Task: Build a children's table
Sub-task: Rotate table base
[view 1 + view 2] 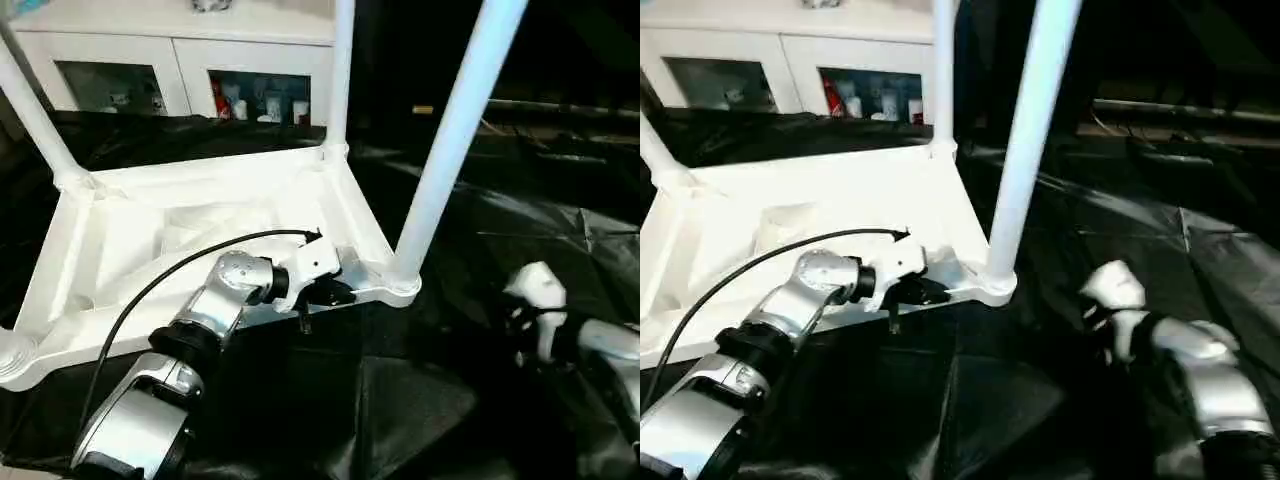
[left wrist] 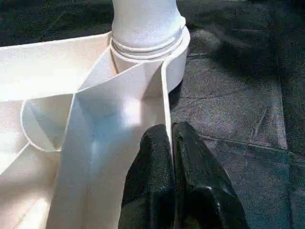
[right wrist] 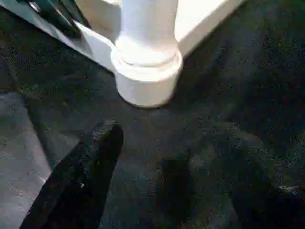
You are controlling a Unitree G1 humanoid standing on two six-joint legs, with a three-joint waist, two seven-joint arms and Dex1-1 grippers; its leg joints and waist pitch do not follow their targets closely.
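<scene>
Dim scene; white plastic glares; right wrist view blurred.

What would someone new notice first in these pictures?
An upside-down white table top on black sheeting, with three legs standing up from its corner sockets. The left gripper is shut on the top's near rim, while the right gripper hangs open beside the nearest leg.

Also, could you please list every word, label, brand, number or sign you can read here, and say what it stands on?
No text can be read anywhere.
Items behind the cabinet glass doors: colourful, any print too small and blurred to read.
Table top, legs: plain white, no marks.
Black floor sheet: no print.
</scene>
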